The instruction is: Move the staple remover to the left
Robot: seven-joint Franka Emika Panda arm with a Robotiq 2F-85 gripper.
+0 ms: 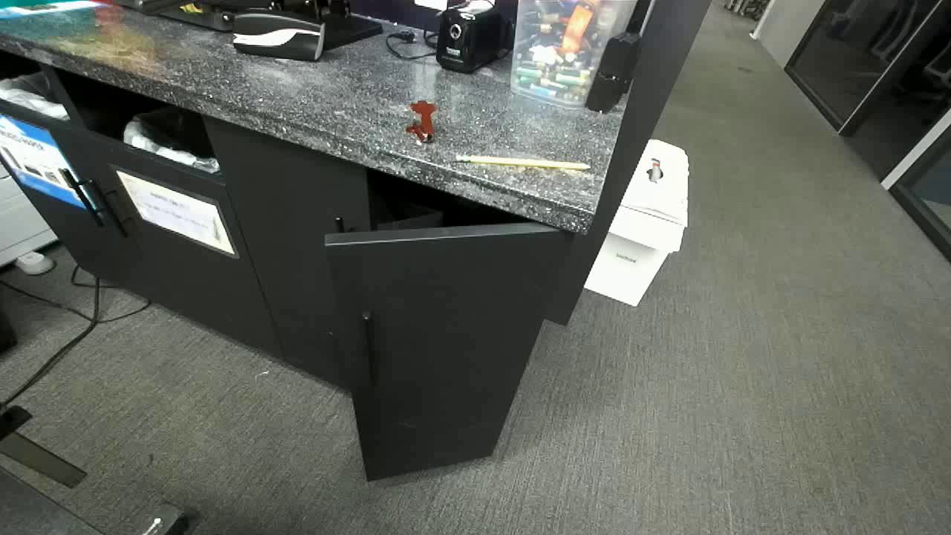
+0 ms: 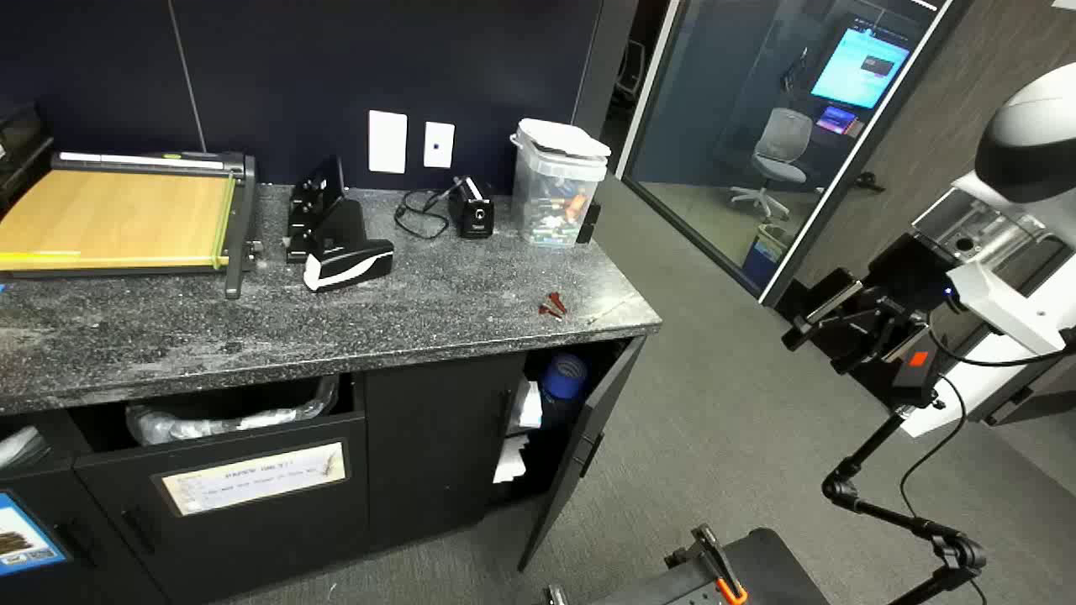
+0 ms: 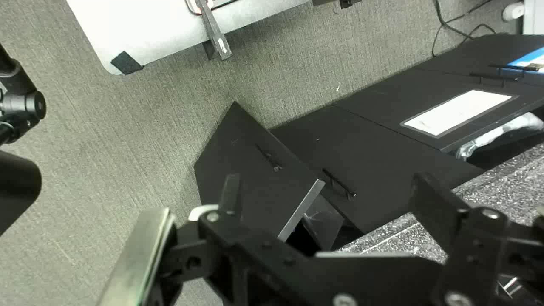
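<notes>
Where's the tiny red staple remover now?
In an exterior view, the staple remover is on the speckled counter near its front edge, left of the yellow stick.

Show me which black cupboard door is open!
The flat black door below the small, dark red, claw-shaped staple remover; it juts outward, while the other black doors look shut.

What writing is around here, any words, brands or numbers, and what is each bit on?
"PAPER ONLY!!", apparently: heading on the cream rectangular sign on the black cabinet front; its smaller lines are blurred.
Blue-and-white rectangular poster, same cabinet front: too blurred.
Black boxy pencil sharpener: lettering too small.
White lidded bin: lettering too small.
Glowing blue screen: unreadable.
No numbers are legible.
</notes>
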